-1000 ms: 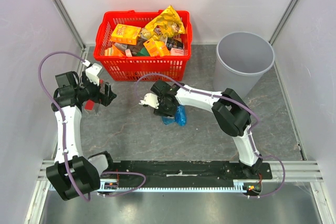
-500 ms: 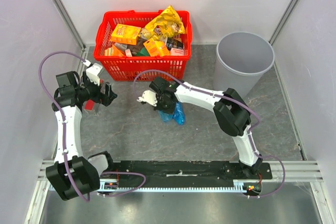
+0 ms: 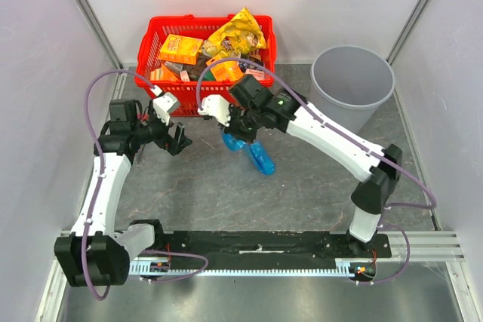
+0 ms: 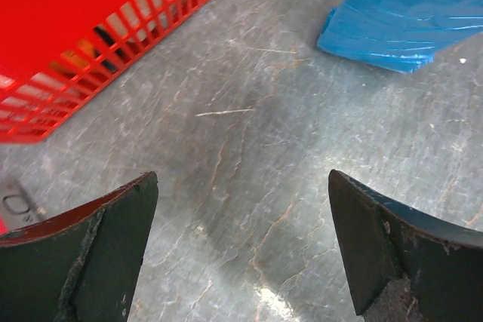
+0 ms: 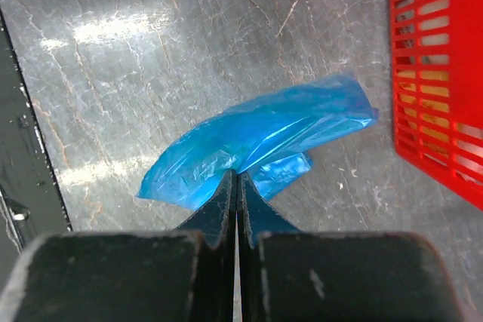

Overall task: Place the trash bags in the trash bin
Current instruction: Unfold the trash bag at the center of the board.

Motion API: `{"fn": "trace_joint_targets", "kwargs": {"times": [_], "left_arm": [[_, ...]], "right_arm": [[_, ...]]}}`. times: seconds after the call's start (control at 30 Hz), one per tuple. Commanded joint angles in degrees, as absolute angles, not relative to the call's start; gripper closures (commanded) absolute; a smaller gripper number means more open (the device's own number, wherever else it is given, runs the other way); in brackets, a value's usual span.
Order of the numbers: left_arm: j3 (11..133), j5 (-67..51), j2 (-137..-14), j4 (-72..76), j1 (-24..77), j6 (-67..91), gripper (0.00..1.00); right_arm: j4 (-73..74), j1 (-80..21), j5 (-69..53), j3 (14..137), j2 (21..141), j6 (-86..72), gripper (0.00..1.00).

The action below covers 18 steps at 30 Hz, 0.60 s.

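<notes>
The blue trash bags (image 3: 253, 152) hang as a folded bundle above the grey floor, just in front of the red basket. My right gripper (image 3: 243, 132) is shut on their top fold; the right wrist view shows both fingers pressed together into the blue film (image 5: 256, 141). The round grey trash bin (image 3: 352, 84) stands at the back right, well to the right of the held bags. My left gripper (image 3: 179, 141) is open with nothing between its fingers, hovering left of the bags; a corner of the bags (image 4: 407, 20) shows ahead of it in the left wrist view.
A red mesh basket (image 3: 204, 96) full of snack boxes and a yellow packet stands at the back, close behind both grippers. White walls close in the left, right and back. A black rail (image 3: 264, 243) runs along the near edge.
My right gripper closed on the bags and lifted them up and back toward the basket. The left arm swung right toward the middle, still open.
</notes>
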<state>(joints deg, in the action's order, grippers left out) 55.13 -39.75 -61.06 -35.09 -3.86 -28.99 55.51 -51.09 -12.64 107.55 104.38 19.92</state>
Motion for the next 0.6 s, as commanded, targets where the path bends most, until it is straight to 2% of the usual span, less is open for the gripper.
{"fn": "trace_joint_targets", "kwargs": {"times": [0.0,0.3,0.57], "left_arm": [[58.0,-39.5,-62.9,-31.8,1.8,-25.1,0.01],[64.2,-45.1,-66.9,-29.5,6.7,-17.5,0.01],[68.2,-48.7,-63.6,-30.4,6.9,-13.5,0.0]], "right_arm": [[59.8,-50.3,-11.3,107.1,98.2,19.9,1.0],[60.4,-48.8,-12.5,107.5,94.3,19.4,1.0],[62.6,-48.8,-14.6,120.5,98.5,20.0,1.0]]}}
